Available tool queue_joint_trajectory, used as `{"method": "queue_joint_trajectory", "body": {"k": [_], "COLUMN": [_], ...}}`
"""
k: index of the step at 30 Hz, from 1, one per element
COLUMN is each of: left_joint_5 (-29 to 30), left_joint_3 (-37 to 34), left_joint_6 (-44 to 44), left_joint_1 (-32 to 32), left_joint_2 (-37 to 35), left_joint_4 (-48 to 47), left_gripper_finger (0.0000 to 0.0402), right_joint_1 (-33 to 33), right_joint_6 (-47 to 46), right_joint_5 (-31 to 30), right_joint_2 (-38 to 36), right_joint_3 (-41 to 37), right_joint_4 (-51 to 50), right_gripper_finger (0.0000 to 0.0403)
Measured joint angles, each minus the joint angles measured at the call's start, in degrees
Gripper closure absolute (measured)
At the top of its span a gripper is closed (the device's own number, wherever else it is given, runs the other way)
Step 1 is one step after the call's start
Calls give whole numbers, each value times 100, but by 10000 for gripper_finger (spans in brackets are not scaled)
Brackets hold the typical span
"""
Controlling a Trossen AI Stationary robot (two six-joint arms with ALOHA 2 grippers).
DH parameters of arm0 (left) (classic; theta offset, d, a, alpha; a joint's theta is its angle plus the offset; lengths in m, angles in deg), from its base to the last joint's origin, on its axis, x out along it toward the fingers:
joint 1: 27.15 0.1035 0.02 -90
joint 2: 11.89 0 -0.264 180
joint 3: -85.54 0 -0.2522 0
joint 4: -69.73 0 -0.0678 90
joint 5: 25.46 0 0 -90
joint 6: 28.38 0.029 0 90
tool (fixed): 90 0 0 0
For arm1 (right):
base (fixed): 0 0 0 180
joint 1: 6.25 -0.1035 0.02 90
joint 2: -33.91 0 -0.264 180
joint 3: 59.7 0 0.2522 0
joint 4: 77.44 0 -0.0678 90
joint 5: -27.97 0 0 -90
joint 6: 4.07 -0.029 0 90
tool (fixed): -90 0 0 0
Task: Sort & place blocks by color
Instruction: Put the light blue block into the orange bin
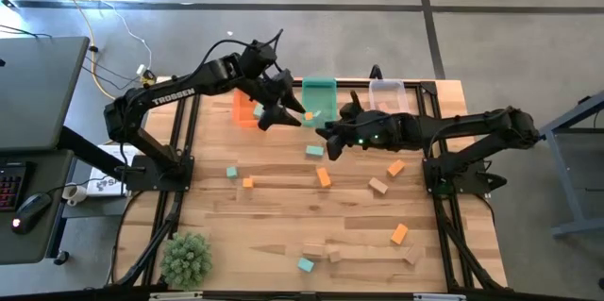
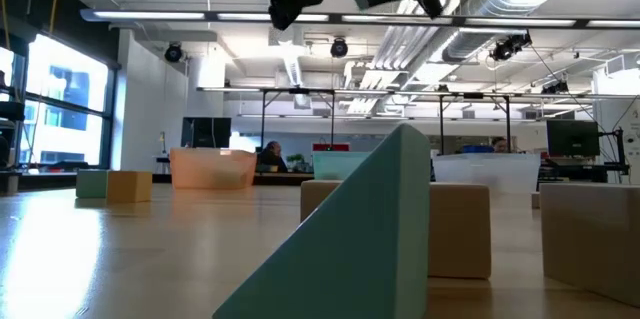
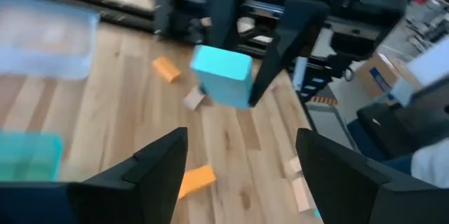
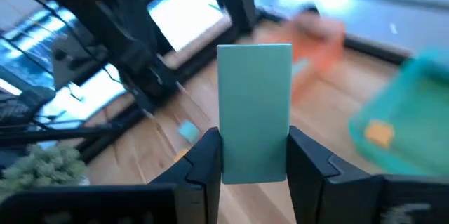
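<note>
Plant: a fuzzy green plant [image 1: 186,257] sits at the near left corner of the wooden counter [image 1: 283,216].
Left hand: the left hand [image 1: 280,112] hangs above the far side of the counter, just in front of the orange bin [image 1: 244,109]; its fingers [image 3: 151,168] are spread wide, with nothing between them.
Bins: the orange bin, a teal bin [image 1: 320,96] and a clear bin [image 1: 386,93] stand in a row along the far edge; a small orange block [image 4: 379,133] lies inside the teal bin.
Right hand: the right hand [image 1: 329,136] reaches toward the counter's middle, close to the left hand, its fingers [image 4: 203,161] pinching a teal block [image 4: 254,112] held upright and clear of the counter; in the left wrist view the same teal block [image 3: 223,75] hangs between two dark fingers.
Left-side blocks: a teal cube [image 1: 231,172] and an orange cube [image 1: 248,183] lie close together on the counter.
Middle blocks: a teal block [image 1: 314,151] lies just beside the right hand, an orange bar [image 1: 324,176] nearer the camera.
Right-side blocks: an orange block [image 1: 395,168] and a plain wood block [image 1: 378,186] lie near each other.
Near edge: a teal block [image 1: 306,264], an orange block [image 1: 399,234] and several plain wood pieces [image 1: 332,249] rest along the front.
</note>
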Motion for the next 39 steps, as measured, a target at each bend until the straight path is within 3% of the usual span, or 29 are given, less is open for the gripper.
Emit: {"method": "queue_joint_trajectory", "body": {"k": [15, 19, 31, 39], "left_joint_5": [-45, -242, 146, 210], "left_joint_3": [0, 0, 0, 0], "left_joint_6": [-1197, -1195, -1312, -1324], "left_joint_1": [-124, -184, -507, -505], "left_joint_2": [0, 0, 0, 0], "left_joint_4": [1122, 1212, 1900, 1909], "left_gripper_finger": [145, 145, 146, 207], "right_joint_1": [0, 0, 11, 11], "right_joint_6": [716, 704, 715, 716], "right_joint_5": [186, 163, 208, 209], "right_joint_2": [0, 0, -4, -3], "right_joint_3": [0, 0, 4, 4], "right_joint_4": [991, 1042, 1521, 1567], "right_gripper_finger": [309, 309, 309, 309]}}
